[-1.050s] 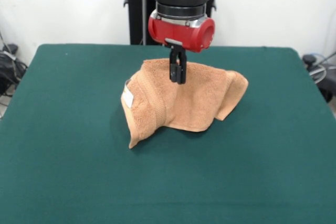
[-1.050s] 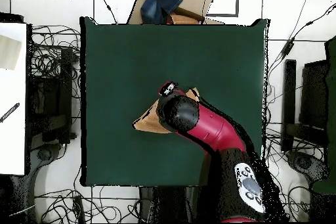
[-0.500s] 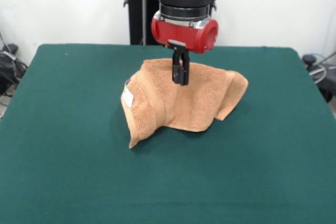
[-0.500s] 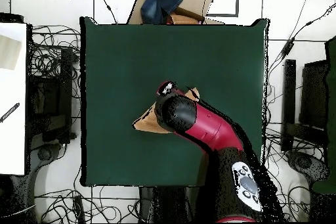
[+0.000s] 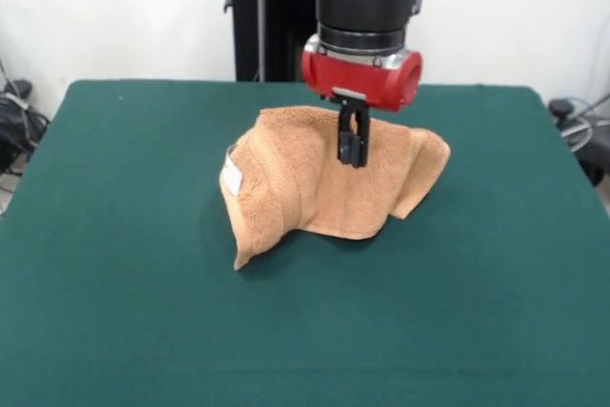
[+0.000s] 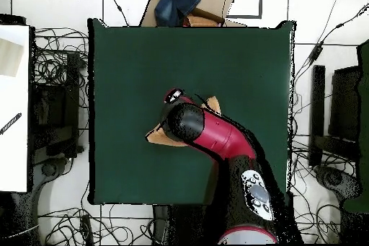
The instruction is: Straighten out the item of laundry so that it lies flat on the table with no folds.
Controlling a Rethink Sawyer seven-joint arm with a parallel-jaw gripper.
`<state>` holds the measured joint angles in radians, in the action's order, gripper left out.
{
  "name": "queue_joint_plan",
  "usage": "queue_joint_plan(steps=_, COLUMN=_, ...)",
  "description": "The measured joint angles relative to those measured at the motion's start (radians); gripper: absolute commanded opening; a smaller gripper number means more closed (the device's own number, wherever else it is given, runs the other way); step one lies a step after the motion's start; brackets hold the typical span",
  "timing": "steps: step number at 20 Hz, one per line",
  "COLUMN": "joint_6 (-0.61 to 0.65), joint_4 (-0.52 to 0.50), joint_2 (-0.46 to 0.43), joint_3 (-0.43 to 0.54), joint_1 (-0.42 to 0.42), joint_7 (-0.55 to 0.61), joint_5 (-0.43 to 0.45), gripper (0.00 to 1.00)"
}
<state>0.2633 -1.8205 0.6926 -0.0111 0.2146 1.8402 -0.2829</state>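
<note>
In the front view, the towel is seen near the middle of the table, bunched into a raised, tent-like heap. One flap is folded down on the picture's left, where the small white label shows beside the woven border band; another corner is curled under at the picture's right. The gripper is held upright in front of the heap's upper part, its two black fingers drawn together with almost no gap. Whether a pinch of cloth is caught between them cannot be told: the tips are set against the towel, yet no fabric is seen lifted by them.

The step in hand is judged to be a repositioning above the heap, before a fold is taken and pulled out. No part of the towel is flattened yet, so the task is judged to be at an early stage.

In the overhead view, most of the towel is covered by the red and black arm. Only the tan corners are shown, at the arm's left side and just beyond the wrist.

For the next move, a free edge or corner is called for, probably the curled one, to be gripped and drawn outward, low over the felt, so that the fold is opened rather than dragged.
</note>
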Motion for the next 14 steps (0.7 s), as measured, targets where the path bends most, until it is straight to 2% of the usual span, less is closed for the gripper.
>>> queue_joint_plan(steps=14, joint_6=0.0, joint_4=0.016, joint_2=-0.028, joint_3=-0.006, joint_1=-0.029, joint_7=0.0, joint_5=0.0, gripper=0.0)
